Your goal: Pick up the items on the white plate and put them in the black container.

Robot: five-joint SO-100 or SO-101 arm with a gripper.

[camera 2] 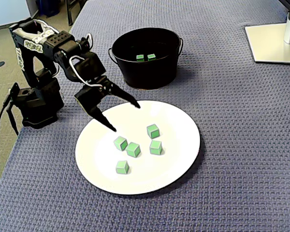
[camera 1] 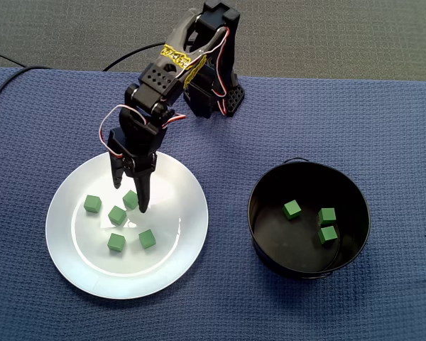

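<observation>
The hand (camera 2: 126,117) hung over the white plate (camera 2: 180,159) with its two fingers spread wide and nothing between them. Closest beneath the fingertips lay one green cube (camera 2: 120,143), with a second cube (camera 2: 133,149) just beyond it and three more further out on the plate. They looked small, light and stiff, and likely to slide on the glossy plate, so a pinch across two opposite flat faces seemed best. Being cubes, they had no long axis; each sat flat, turned at its own angle. Well away from the hand stood the black container (camera 2: 145,72) on the table (camera 2: 241,145), with three cubes inside.
</observation>
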